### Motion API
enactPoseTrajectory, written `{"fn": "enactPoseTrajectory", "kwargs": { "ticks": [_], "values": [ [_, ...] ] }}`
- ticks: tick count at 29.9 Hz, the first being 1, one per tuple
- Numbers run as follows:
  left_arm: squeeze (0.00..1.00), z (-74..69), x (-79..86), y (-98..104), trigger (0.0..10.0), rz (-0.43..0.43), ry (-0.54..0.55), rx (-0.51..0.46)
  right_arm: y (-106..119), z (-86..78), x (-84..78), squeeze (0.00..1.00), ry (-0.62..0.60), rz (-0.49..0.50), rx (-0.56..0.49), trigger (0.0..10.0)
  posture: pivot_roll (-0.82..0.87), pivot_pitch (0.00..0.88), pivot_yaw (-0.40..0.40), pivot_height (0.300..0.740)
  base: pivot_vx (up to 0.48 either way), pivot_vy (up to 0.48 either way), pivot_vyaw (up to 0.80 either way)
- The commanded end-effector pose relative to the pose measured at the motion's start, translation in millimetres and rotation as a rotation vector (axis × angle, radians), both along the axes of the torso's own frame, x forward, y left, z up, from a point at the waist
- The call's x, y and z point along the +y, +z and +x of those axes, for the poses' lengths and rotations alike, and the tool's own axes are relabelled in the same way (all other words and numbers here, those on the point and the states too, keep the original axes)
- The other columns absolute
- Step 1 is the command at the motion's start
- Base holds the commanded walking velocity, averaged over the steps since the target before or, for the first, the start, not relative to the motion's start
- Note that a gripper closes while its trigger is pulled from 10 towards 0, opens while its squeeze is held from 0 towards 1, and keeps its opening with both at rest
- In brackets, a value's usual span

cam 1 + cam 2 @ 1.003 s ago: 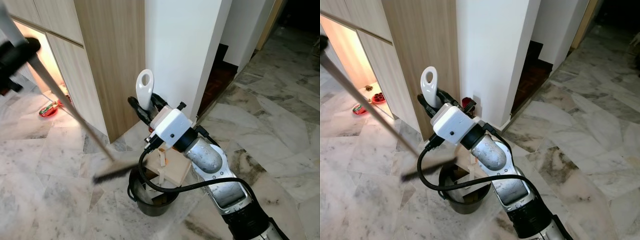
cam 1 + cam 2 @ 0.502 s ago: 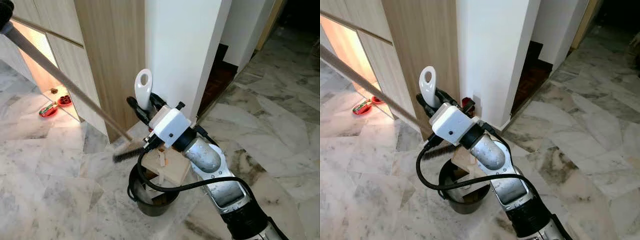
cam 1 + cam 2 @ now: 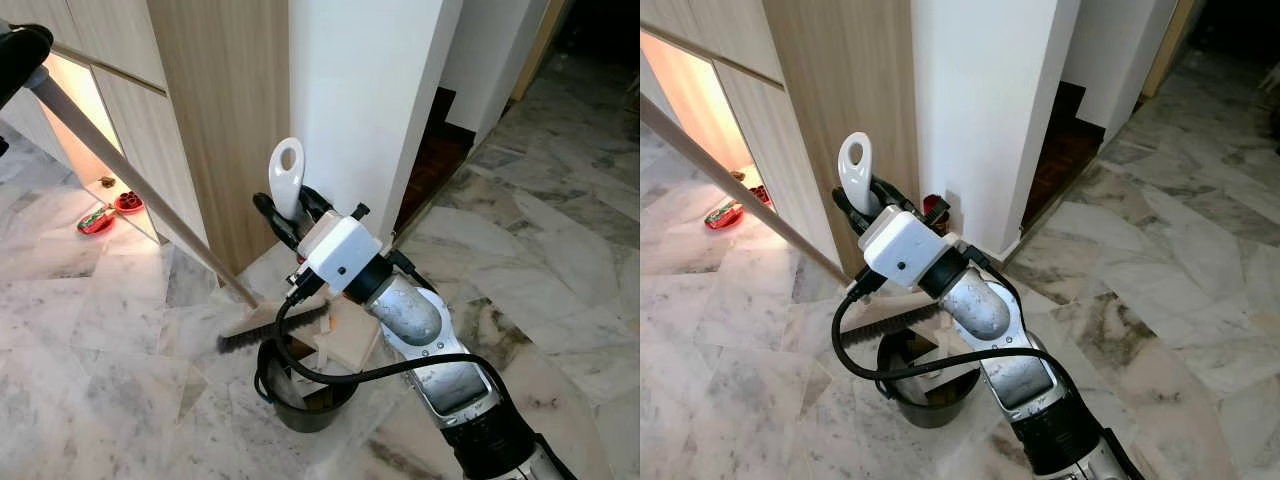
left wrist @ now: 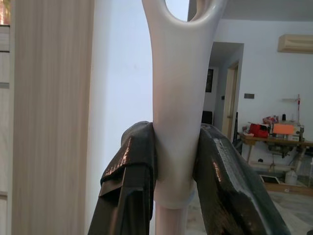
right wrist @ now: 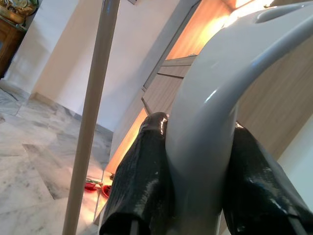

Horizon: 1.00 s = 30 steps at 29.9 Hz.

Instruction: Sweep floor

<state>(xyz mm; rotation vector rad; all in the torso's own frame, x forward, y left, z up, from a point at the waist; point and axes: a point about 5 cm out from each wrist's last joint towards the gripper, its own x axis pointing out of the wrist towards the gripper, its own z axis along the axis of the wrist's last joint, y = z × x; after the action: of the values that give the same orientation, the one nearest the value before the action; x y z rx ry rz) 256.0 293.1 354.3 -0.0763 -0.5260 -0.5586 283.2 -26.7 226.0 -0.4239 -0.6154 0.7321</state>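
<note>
Ideally, the left gripper (image 3: 12,55), clenched on the broom (image 3: 150,195), draws its bristles (image 3: 270,328) low toward the black bin (image 3: 300,405) while the right gripper (image 3: 290,208), clamped on the dustpan handle (image 3: 288,170), holds the dustpan steady.

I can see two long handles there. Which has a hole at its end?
The white handle, standing upright in the right tool, ends in an open loop. The brown broom stick is a slanted pole that also ends in a loop.

Tilted broom (image 3: 150,208), bristles above cream dustpan (image 3: 300,395)
</note>
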Motion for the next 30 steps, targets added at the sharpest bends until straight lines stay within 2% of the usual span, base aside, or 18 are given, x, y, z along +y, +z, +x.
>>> {"fn": "enactPoseTrajectory", "kwargs": {
  "ticks": [1, 4, 8, 14, 24, 30],
  "values": [
    [0.0, -5.9, -0.2, 15.0, 10.0, -0.007, 0.004, -0.097, 15.9, -2.8, 1.6, 0.0, 0.014, 0.008, -0.082, 10.0, 0.11, 0.021, -0.022, 0.74, 0.0, 0.0, 0.0],
    [0.0, -5.2, 0.2, 16.7, 10.0, -0.015, 0.017, -0.109, 16.0, -2.9, 2.0, 0.0, 0.015, 0.009, -0.081, 10.0, 0.11, 0.021, -0.023, 0.74, 0.0, 0.0, 0.0],
    [0.0, -4.0, 2.7, 21.4, 10.0, -0.066, 0.035, -0.143, 15.9, -2.8, 2.2, 0.0, 0.017, 0.008, -0.079, 10.0, 0.11, 0.022, -0.023, 0.74, 0.0, 0.0, 0.0],
    [0.0, -1.8, -2.2, 22.1, 10.0, -0.092, 0.012, -0.153, 16.0, -2.9, 2.5, 0.0, 0.017, 0.008, -0.079, 10.0, 0.1, 0.022, -0.023, 0.74, 0.0, 0.0, 0.0],
    [0.0, 8.6, -29.3, 5.9, 10.0, -0.122, -0.121, -0.096, 16.1, -3.4, 2.5, 0.0, 0.016, 0.008, -0.079, 10.0, 0.1, 0.023, -0.02, 0.74, 0.0, 0.0, 0.0],
    [0.0, 11.2, -42.1, -4.9, 10.0, -0.075, -0.179, -0.046, 16.5, -3.2, 2.7, 0.0, 0.014, 0.01, -0.079, 10.0, 0.1, 0.024, -0.018, 0.74, 0.0, 0.0, 0.0]
  ]
}}
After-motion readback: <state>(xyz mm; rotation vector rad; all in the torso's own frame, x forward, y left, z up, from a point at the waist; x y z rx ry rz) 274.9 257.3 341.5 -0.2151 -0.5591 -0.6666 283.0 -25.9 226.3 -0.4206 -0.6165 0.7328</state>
